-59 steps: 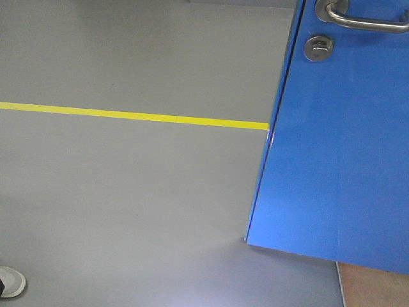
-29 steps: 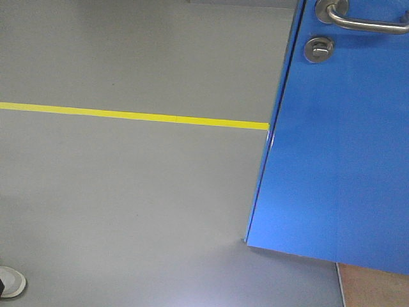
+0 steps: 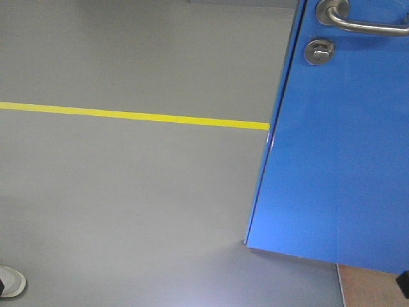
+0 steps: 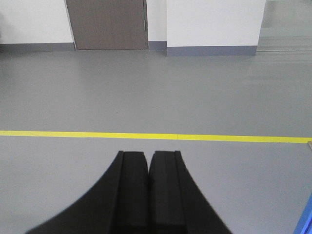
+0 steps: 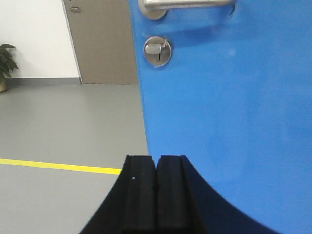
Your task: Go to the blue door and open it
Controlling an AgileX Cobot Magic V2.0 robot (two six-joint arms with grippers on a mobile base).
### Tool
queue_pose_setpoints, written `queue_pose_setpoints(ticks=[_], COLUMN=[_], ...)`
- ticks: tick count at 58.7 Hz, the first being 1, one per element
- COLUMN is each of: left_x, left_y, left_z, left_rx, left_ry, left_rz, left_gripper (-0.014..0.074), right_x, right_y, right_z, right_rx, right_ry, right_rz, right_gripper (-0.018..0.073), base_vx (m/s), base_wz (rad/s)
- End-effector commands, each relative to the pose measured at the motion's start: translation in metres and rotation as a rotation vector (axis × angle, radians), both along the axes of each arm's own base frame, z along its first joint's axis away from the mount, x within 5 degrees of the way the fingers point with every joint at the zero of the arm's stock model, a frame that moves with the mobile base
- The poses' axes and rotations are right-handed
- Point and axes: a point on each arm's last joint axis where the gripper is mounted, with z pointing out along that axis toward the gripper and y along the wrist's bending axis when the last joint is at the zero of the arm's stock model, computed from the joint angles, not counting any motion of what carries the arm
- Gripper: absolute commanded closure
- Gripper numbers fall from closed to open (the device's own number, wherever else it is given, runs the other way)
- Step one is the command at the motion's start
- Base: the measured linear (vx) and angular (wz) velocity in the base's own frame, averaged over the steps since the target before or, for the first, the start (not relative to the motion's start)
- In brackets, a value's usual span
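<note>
Before the blue door (image 5: 224, 107), right gripper (image 5: 156, 195) pressed together, left gripper (image 4: 148, 195) likewise, no legible writing.

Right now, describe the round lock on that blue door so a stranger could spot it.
Find the tall blue door on the right of the grey floor. Just under its long silver lever handle sits the lock: a small silver disc with a stubby turn-piece, round where the handle is long.

The floor (image 3: 128, 211) is viewed steeply downward from the front camera, with the blue door (image 3: 339, 141) close at frame right. Level forward views are given by both wrist cameras. The yellow line (image 4: 146, 136) is shared by all three views.
</note>
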Motion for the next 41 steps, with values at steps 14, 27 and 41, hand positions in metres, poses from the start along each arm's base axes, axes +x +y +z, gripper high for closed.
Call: queue_pose_setpoints(ticks=[14, 27, 41], left_x=[0.0, 0.0, 0.0], left_y=[-0.001, -0.001, -0.001], left_z=[0.017, 0.017, 0.017], left_rx=[-0.009, -0.009, -0.009], left_ry=[-0.123, -0.123, -0.123], left_rz=[-0.011, -0.011, -0.011], left_gripper=[0.0524, 0.0524, 0.0524], right_x=[0.003, 0.003, 0.003], right_y=[0.004, 0.004, 0.004], right_z=[0.0, 0.0, 0.0], right_rx=[0.052, 0.052, 0.052], right_ry=[-0.237, -0.237, -0.238], right_rz=[0.036, 0.036, 0.036], right_gripper=[0.0547, 0.0547, 0.0547], base_vx=[0.0, 0.0, 0.0], base_wz=[0.0, 0.0, 0.0])
